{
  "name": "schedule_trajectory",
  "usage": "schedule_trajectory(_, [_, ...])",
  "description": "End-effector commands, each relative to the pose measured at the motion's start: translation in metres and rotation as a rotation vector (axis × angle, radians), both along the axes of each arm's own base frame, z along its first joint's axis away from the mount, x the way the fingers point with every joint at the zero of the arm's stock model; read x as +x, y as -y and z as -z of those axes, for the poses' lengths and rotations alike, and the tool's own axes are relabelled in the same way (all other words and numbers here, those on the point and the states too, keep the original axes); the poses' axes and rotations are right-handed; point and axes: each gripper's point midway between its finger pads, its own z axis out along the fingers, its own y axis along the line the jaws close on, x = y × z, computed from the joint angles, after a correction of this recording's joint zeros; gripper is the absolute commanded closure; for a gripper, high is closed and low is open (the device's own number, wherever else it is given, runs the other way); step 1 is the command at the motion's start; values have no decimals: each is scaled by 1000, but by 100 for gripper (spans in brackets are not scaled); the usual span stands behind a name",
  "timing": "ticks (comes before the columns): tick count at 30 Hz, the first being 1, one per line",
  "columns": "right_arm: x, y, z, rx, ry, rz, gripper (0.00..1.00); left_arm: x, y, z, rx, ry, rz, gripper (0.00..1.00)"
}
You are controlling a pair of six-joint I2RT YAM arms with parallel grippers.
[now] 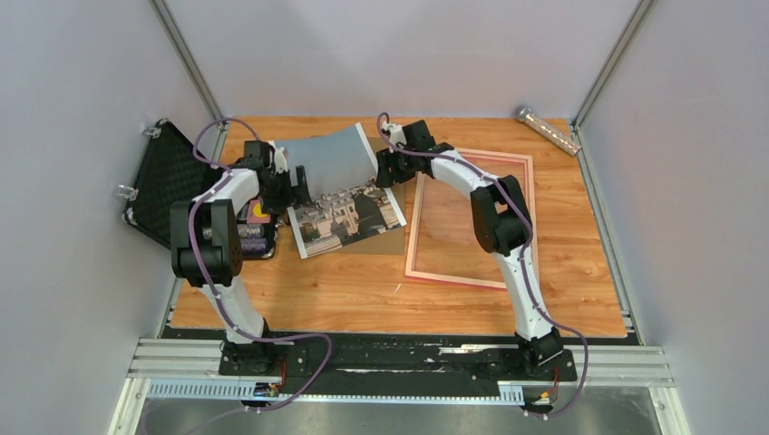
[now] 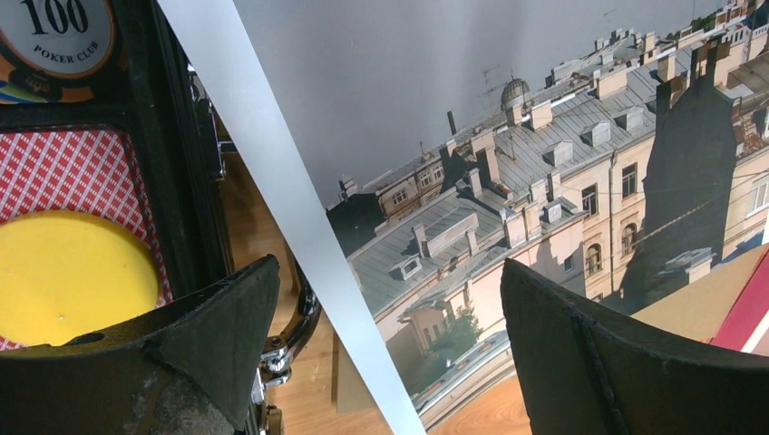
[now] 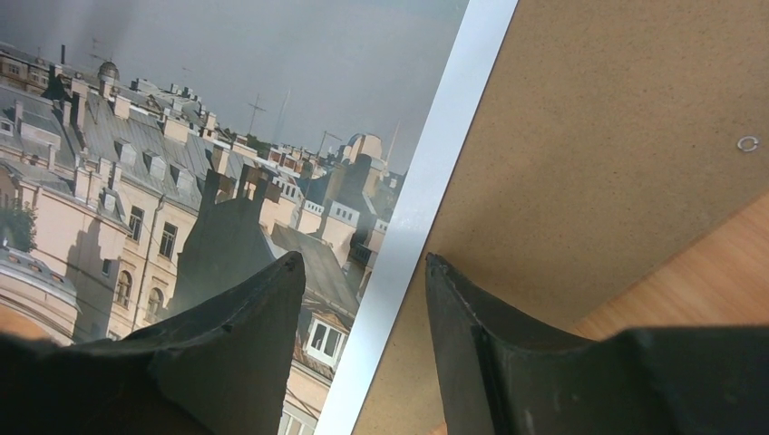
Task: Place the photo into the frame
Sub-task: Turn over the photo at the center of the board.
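The large paper photo (image 1: 337,181) of grey sky over city rooftops lies left of centre on the wooden table (image 1: 363,290). Its near half is flat and its far half bows up between the two grippers, whose arms cover both side edges from above. A flat brown fibreboard backing (image 3: 589,136) sits mostly hidden beneath it. The thin-railed pink rectangular frame (image 1: 414,227) lies just right of the photo with wood grain showing through it, and its right rail is partly behind the right arm. The left gripper (image 2: 390,267) stands wide, with the photo's white border running across the gap. The right gripper (image 3: 363,258) is half parted over the opposite border. Whether any matte black, wedge-shaped finger touches the paper I cannot tell. The left arm cuts off an open black case (image 1: 168,177).
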Motion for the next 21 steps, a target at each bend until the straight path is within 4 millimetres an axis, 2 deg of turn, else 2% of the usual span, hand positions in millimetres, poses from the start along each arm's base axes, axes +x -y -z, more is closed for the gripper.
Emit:
schedule_trajectory(1, [1,-12,-4,48,-13,-18,47,10,5,1,-34,27,-8,1])
schedule_trajectory(8, [-3,-12,4,51,-44,-18,47,15,8,5,-50,43,3,1])
schedule_trajectory(21, [-8,-12,7,59,-71,-16,47,27,15,-9,-83,121,29,2])
